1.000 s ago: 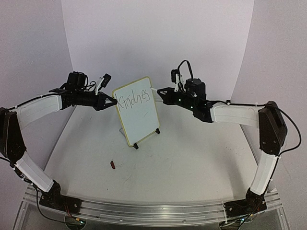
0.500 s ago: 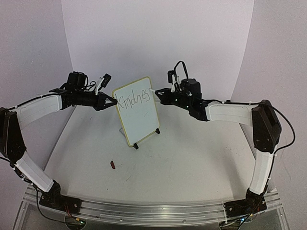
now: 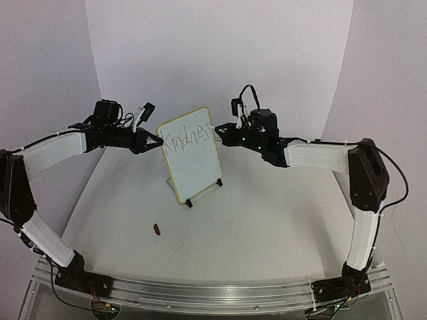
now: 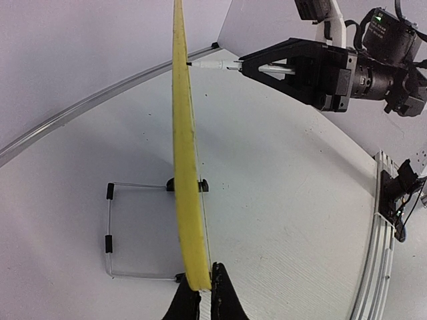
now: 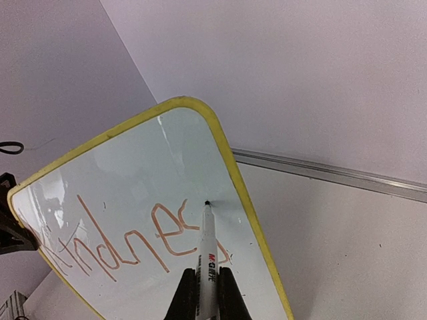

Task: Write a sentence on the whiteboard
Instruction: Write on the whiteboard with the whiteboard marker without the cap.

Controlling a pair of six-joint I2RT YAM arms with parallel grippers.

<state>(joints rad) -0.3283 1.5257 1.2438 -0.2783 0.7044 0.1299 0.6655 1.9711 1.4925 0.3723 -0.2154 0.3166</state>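
Left gripper (image 3: 159,142): clamped on the left frame edge of the whiteboard (image 3: 195,163). We should hold this pinch firm so pen pressure cannot swing the board.
Whiteboard position: it stands upright, leaning back a little, on the tabletop (image 3: 267,220) between our two grippers, with a wire stand (image 4: 110,233) behind it.
Marker (image 5: 208,250): its tip points straight ahead of the right gripper, at the white face just inside the right frame. We cannot tell whether it presses.
Right gripper (image 3: 222,133): shut on the marker barrel. We judge the word's last "s" comes next. Room is tight, so we want small, light strokes.
Sentence (image 5: 127,243): thin handwriting reading "Kindnes" slants along the top.
Board look: glossy white face, pale yellow frame, rounded corners, small black feet, lower part blank.
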